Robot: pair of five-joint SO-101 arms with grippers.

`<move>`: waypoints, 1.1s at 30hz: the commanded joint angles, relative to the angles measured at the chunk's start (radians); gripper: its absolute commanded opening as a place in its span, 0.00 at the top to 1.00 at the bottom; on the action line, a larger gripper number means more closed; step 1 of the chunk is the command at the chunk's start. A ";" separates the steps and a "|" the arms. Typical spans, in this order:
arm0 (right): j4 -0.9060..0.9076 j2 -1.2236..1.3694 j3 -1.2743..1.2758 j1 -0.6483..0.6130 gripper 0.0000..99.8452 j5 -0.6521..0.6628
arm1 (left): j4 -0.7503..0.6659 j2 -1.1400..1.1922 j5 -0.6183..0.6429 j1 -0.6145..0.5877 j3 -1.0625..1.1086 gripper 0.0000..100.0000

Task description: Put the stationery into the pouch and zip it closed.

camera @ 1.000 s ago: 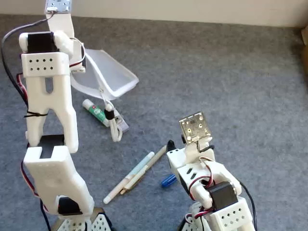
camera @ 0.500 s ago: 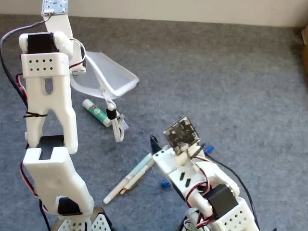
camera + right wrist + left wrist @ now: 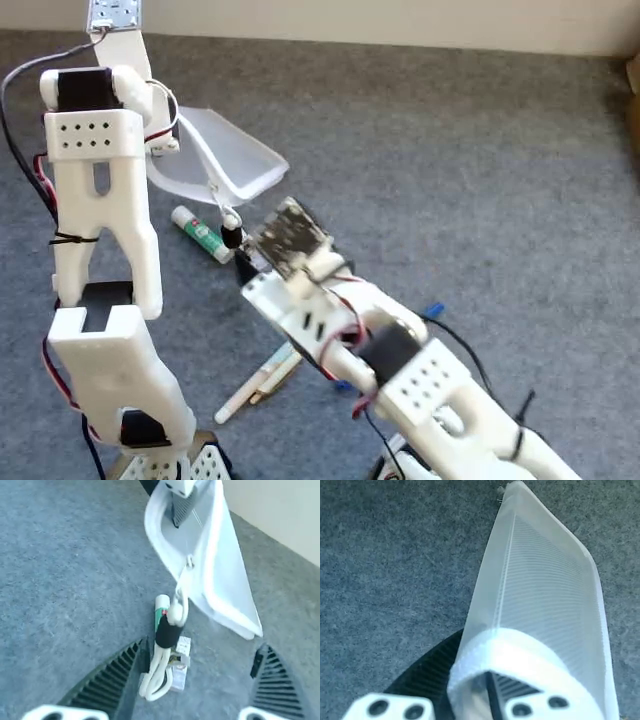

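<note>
The grey, felt-like table (image 3: 480, 150) carried everything. The left arm (image 3: 100, 200) stood tall along the table's near left side, and the right arm (image 3: 400, 370) stretched from the near edge toward the middle.

The pouch (image 3: 235, 160), translucent white, was lifted off the table at one end with its mouth gaping open. The left hand (image 3: 485, 680) was clenched on the pouch's rim, one finger inside the opening and one outside, as the left wrist view showed.

The right hand (image 3: 202, 650) was released, its two black ribbed fingers (image 3: 115, 672) spread wide apart. It hovered well above the table beside the pouch, touching nothing.

Two pale pens (image 3: 262, 380) lay side by side on the table, partly under the right arm and well apart from the pouch. A blue pen (image 3: 432, 311) peeked out from beneath that arm.

A white and green glue stick (image 3: 161, 607) lay on the table just below the pouch's mouth.

A white looped cord (image 3: 157, 675) with a black band hung from the pouch's zip. Its loop hung above a small flat pale item (image 3: 179, 666) beside the glue stick, between the spread fingers.
</note>
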 commanded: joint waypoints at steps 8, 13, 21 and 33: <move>-0.197 0.291 -0.219 -0.007 0.69 0.077 | 0.011 -0.024 0.011 0.062 0.010 0.99; -0.274 0.401 -0.251 0.021 0.69 0.077 | 0.011 -0.024 0.006 0.064 0.010 0.99; -0.387 0.498 -0.252 0.062 0.78 0.103 | 0.009 -0.018 0.005 0.065 0.010 0.99; -0.354 0.495 -0.252 0.068 0.98 0.265 | 0.018 -0.111 -0.107 0.061 0.053 0.99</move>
